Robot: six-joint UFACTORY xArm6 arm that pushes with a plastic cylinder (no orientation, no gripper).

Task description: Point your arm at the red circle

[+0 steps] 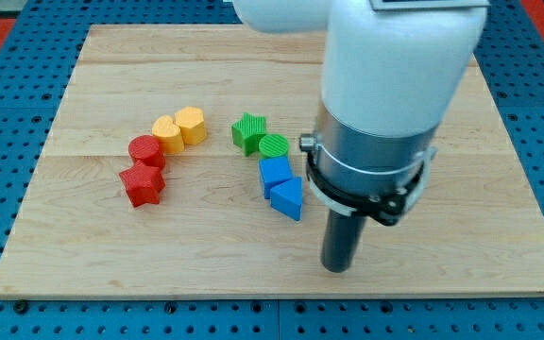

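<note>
Over on the view's left half of the wooden surface (pixel 423 255) sits the red circle (pixel 145 150), touching the red star (pixel 142 184) just below it and the yellow heart-ish block (pixel 167 132) up and to its right. Next to that one is a yellow hexagon (pixel 191 124). No writing, brands or labels readable anywhere, so nothing to report there.

Middle cluster: green star (pixel 249 131), green circle (pixel 274 146), then a blue cube (pixel 276 174) and a blue triangle (pixel 287 197) stacked down the view, all pretty much touching in a chain.

My tip (pixel 336 267) is moving just over the board right of and below the blue triangle, near it but apart, and well apart from the red circle. That green and blue chain sits between the two. No hand on this rig, just the dark rod, so it isn't open or closed and holds nothing.

Big white and grey arm body (pixel 385 85) fills the view's upper right and hides part of the board behind it. Blue pegboard (pixel 8 113) with holes surrounds the wood.
</note>
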